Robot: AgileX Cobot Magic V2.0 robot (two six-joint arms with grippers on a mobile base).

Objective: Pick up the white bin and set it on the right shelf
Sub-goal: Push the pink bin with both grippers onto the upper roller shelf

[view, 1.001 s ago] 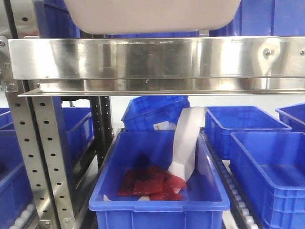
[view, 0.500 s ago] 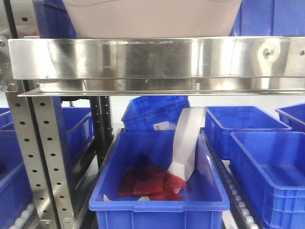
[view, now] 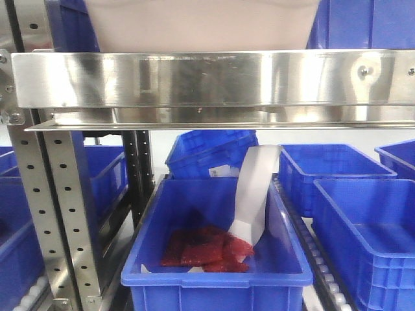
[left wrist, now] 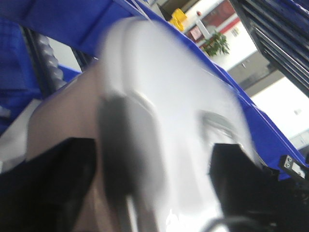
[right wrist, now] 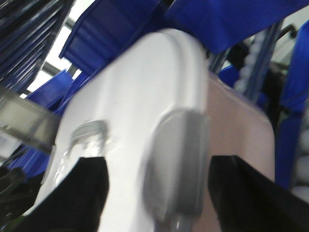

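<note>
Several blue crates (view: 214, 259) below right shelf (view: 214, 81); white bin (view: 201, 26) above; finger state unclear.

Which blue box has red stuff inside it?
The nearest blue crate, front and centre below the steel shelf beam. It holds red packets and a white strip; the crate to its right looks empty.

Your front view is sharp and evenly lit; the shelf's steel beam (view: 207, 78) shows soft glare bands and shades the level beneath. Both wrist views are heavily motion-blurred: the white bin (left wrist: 164, 125) smears, its glossy lid (right wrist: 130, 125) reflects highlights, and backgrounds overexpose.
</note>
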